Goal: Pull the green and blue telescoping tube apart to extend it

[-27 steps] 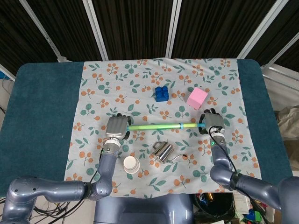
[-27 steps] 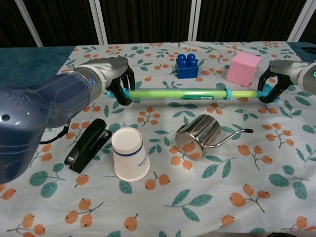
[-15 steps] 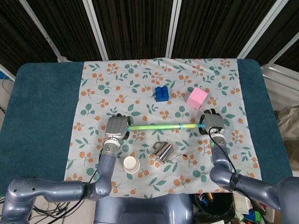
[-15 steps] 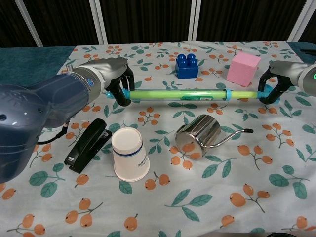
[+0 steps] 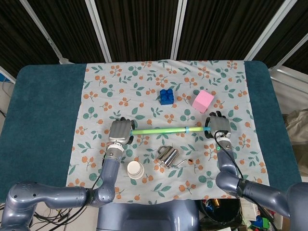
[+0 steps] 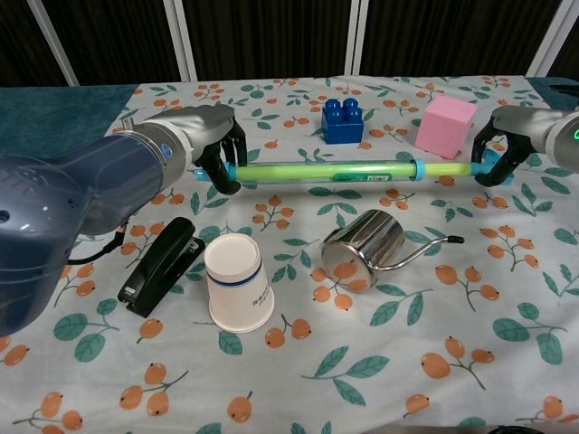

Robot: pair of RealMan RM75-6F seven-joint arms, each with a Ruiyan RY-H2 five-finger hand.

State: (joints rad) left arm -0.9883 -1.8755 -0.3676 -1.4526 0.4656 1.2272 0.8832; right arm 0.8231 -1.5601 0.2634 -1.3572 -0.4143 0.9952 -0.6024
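Observation:
The green and blue telescoping tube [image 5: 166,130] [image 6: 335,170] is held level just above the floral cloth, between my two hands. My left hand [image 5: 120,131] [image 6: 206,143] grips its left end, fingers curled around it. At the other end, my right hand [image 5: 219,125] [image 6: 511,136] holds the blue tip. A blue collar [image 6: 417,169] shows near the right end, with a thinner pale green section between it and the right hand.
A blue toy brick [image 5: 166,96] and a pink cube [image 5: 203,100] stand behind the tube. In front of it lie a steel pitcher with a thin spout [image 6: 366,249], a paper cup [image 6: 237,280] and a black stapler [image 6: 161,264].
The right hand has shifted slightly left and up, and the thin section past the blue collar looks no longer than before. The left hand has barely moved.

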